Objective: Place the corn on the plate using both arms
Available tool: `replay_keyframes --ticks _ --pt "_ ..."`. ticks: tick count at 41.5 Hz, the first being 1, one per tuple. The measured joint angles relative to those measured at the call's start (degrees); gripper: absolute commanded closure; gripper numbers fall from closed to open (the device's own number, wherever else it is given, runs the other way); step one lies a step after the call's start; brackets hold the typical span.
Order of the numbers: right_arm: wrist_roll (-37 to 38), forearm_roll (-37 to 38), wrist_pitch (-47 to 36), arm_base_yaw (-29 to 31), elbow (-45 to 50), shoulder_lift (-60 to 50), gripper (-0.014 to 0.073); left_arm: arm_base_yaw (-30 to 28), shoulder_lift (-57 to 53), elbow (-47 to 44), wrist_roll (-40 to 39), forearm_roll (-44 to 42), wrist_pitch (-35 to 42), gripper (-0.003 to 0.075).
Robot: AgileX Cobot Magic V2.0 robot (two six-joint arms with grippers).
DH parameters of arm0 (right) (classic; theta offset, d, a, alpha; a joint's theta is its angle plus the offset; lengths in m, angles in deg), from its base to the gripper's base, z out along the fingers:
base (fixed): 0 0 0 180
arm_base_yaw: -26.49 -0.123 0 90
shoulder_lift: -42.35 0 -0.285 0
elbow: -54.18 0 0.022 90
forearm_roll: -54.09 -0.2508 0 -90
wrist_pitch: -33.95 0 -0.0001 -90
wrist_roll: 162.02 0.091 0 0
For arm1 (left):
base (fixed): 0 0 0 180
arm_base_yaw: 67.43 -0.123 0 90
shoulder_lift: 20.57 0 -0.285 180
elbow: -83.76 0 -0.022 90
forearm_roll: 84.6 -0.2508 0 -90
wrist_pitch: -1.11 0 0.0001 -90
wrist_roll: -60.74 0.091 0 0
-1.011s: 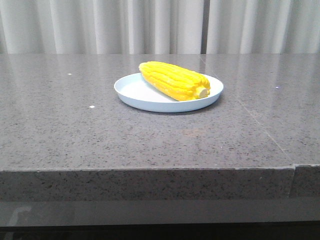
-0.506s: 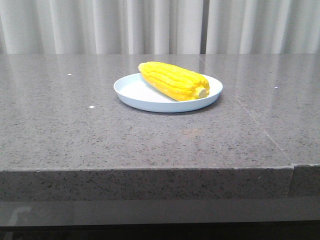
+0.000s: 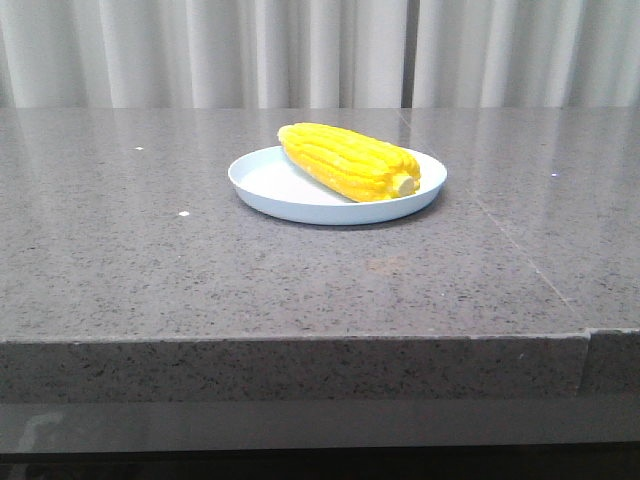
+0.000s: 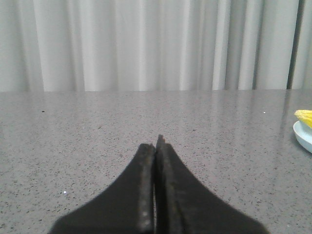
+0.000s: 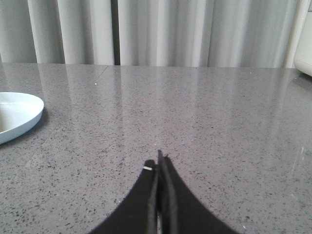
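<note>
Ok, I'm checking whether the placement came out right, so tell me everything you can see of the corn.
The corn is a bright yellow cob with lengthwise rows of kernels, glossy and plastic-looking, tapered, with a pale stub end facing front-right. It lies on its side across the pale blue plate, angled from back-left to front-right, resting inside the rim. Only the plate touches it; neither hand is near it. The left wrist view catches just its tip at the frame edge.

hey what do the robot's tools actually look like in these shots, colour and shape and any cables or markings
Only the fingers show, in the wrist views. The left tool has two matte black fingers, broad at the base and tapering to a narrow tip, with rough-textured inner faces. The right tool looks the same: black, wedge-shaped, slim at the tip. No cables, markings or arm links are visible.
</note>
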Motion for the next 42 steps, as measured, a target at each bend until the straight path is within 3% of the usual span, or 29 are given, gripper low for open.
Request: replay_keyframes --ticks 8,18,42 --pt "2.34 0.43 -0.87 0.0 0.0 0.0 0.0662 0.0 0.0 0.0 0.0 0.0 0.0 0.074" --pt "8.7 6.42 -2.19 0.0 0.0 0.0 0.0662 0.0 0.0 0.0 0.0 0.0 0.0 0.074" --pt "9.24 7.39 -2.19 0.0 0.0 0.0 0.0662 0.0 0.0 0.0 0.0 0.0 0.0 0.0741"
